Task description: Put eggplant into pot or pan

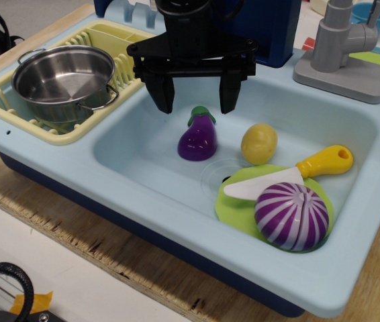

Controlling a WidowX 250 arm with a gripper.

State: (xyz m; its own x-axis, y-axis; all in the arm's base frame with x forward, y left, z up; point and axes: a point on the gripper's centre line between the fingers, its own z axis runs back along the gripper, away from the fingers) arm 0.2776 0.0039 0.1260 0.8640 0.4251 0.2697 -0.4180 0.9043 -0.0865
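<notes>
No brand, label or readable writing shows on any item here.

Surface: a pale blue plastic toy sink unit (56, 157) sits on a raw plywood board (76, 228) with a chipped, splintered edge. A white surface lies below the board's front edge, where a curved black cable (12, 274) and a scrap of yellow tape (32, 302) show at the lower left corner. Beyond the sink, a dark blue block (270, 30) stands behind the arm.

Gripper (193, 100): black, two-fingered, pointing down over the back part of the basin. Fingers are spread wide with nothing between them; tips hang in the air above the basin floor.

Eggplant (198, 137): glossy purple with green cap, standing upright on the basin floor just below and slightly in front of the gap between the fingertips. Not touched by either finger.

Pot (64, 82): shiny steel with wire loop handles, empty, resting in a yellow dish rack (2, 107) well off to the gripper's side, on the left of the view.

Other items, all on the far side of the eggplant from the pot:
- yellow potato (258, 143), near the eggplant, apart from it
- green plate (233, 211), leaning against the basin's front wall
- toy knife (291, 174), white blade and yellow handle, lying across the plate
- purple-and-white striped whole onion, on the plate, just below the knife

Grey toy faucet (341, 47) rises at the back right corner of the sink.
</notes>
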